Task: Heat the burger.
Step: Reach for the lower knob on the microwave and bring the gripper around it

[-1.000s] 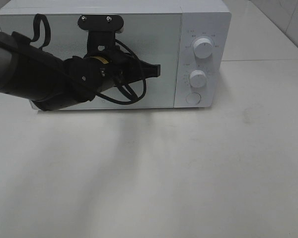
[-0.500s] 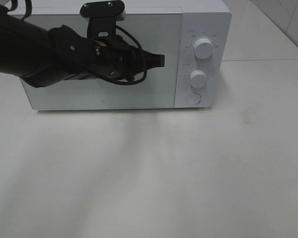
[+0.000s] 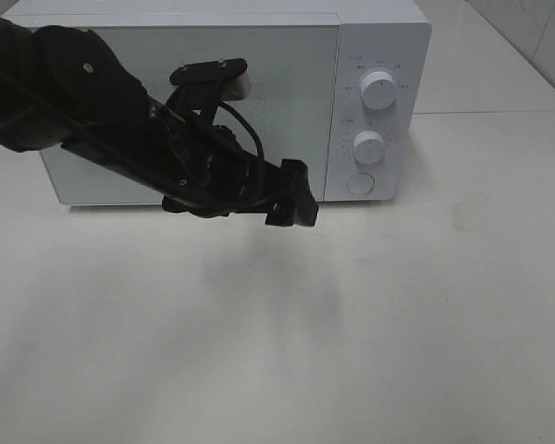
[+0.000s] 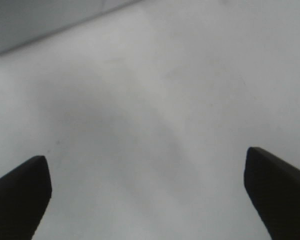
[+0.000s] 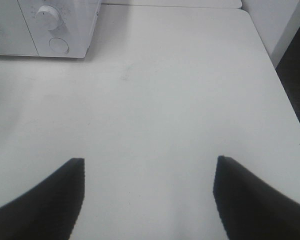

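Hanging in front of the white microwave (image 3: 213,92), the left gripper (image 3: 296,196) sits low before the shut door, close to the edge that meets the control panel. Its black arm (image 3: 83,102) reaches across the door face from the far side. The left wrist view shows its two dark fingers (image 4: 20,190) spread wide apart, with only the bare white table (image 3: 398,324) between them. On the microwave's panel are an upper knob (image 3: 378,90), a lower knob (image 3: 368,146) and a round button (image 3: 360,183) beneath them. The right gripper (image 5: 149,162), seen only in its own wrist view, hangs over the table well out from the microwave's panel end, jaws likewise parted and holding nothing. The burger shows in no view, so its place cannot be told.
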`<state>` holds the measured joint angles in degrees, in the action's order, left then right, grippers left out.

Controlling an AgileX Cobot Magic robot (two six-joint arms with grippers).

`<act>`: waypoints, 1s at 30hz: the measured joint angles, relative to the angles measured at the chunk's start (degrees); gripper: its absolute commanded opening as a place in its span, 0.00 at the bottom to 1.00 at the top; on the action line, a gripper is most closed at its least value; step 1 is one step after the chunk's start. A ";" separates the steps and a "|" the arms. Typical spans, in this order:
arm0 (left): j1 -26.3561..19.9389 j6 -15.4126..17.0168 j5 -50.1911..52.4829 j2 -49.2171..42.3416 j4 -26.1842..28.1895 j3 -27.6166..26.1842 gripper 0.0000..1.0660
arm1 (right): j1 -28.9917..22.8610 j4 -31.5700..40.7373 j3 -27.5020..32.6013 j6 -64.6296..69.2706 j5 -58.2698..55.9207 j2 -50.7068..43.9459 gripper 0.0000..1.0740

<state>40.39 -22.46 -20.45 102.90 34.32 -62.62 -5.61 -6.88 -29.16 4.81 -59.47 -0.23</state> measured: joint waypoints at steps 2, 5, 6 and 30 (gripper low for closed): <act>0.00 0.00 -2.58 -0.69 -1.32 0.00 0.93 | 0.00 0.00 0.00 0.00 0.00 0.00 0.67; 0.00 0.00 -9.85 -2.92 -5.61 0.00 0.92 | 0.00 0.00 0.00 0.00 0.00 0.00 0.67; 0.00 0.80 -15.36 -4.30 -8.54 0.00 0.92 | 0.00 0.00 0.00 0.00 0.00 0.00 0.67; -24.64 16.33 -47.04 -18.85 -26.41 0.00 0.92 | 0.00 0.00 0.00 0.00 0.00 0.00 0.67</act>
<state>15.76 -6.13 -67.49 84.05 7.91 -62.62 -5.61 -6.88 -29.16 4.81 -59.47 -0.23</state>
